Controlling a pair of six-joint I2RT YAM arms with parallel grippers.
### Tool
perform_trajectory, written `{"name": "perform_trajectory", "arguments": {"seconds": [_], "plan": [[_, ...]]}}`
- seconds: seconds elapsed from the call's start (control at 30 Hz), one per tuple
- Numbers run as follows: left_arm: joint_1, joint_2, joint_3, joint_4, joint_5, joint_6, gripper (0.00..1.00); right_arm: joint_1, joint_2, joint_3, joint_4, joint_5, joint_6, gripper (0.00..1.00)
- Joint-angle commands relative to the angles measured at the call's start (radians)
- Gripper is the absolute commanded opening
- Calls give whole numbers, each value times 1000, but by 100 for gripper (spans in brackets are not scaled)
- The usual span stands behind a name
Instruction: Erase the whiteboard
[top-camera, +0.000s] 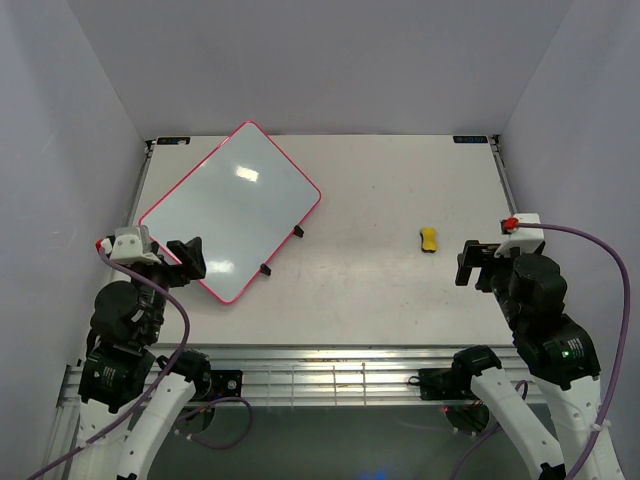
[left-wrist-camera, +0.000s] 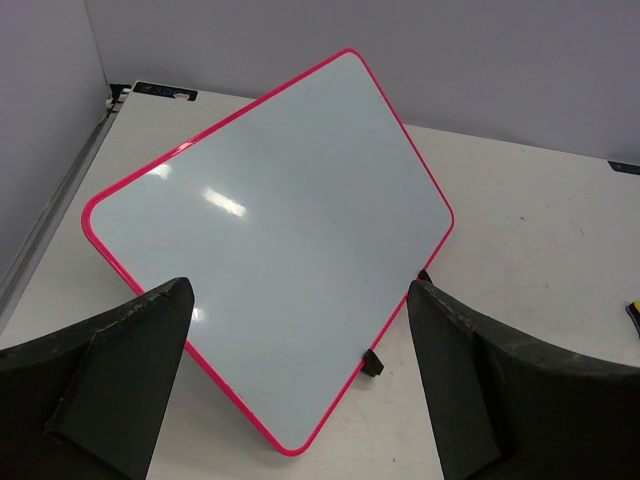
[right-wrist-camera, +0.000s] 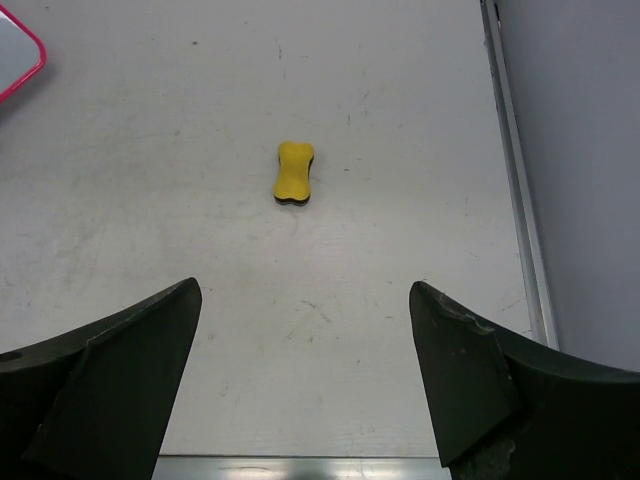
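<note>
The whiteboard (top-camera: 232, 208) lies flat and turned at an angle on the left half of the table, pink-red framed, with black clip feet on its right edge. Its face looks blank in the left wrist view (left-wrist-camera: 275, 225). The small yellow eraser (top-camera: 429, 240) lies on the table to the right, and shows ahead of the right fingers in the right wrist view (right-wrist-camera: 293, 172). My left gripper (top-camera: 190, 258) is open and empty, just off the board's near-left edge. My right gripper (top-camera: 470, 264) is open and empty, a little near and right of the eraser.
The table's raised metal rim (right-wrist-camera: 515, 170) runs along the right side, close to the right gripper. Grey walls enclose the table on the left, back and right. A metal rail (top-camera: 330, 370) lines the near edge between the arm bases.
</note>
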Motion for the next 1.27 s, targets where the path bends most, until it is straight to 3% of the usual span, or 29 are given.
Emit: {"name": "perform_trajectory", "arguments": {"seconds": [0.0, 0.3, 1.23], "plan": [[-6, -7, -16, 70, -16, 12, 98, 3, -28, -7, 45, 11, -30, 90], [-4, -39, -73, 153, -7, 26, 98, 2, -34, -44, 113, -9, -32, 90], [-4, -81, -187, 197, 70, 20, 98, 3, -34, -52, 111, 11, -13, 90]]}}
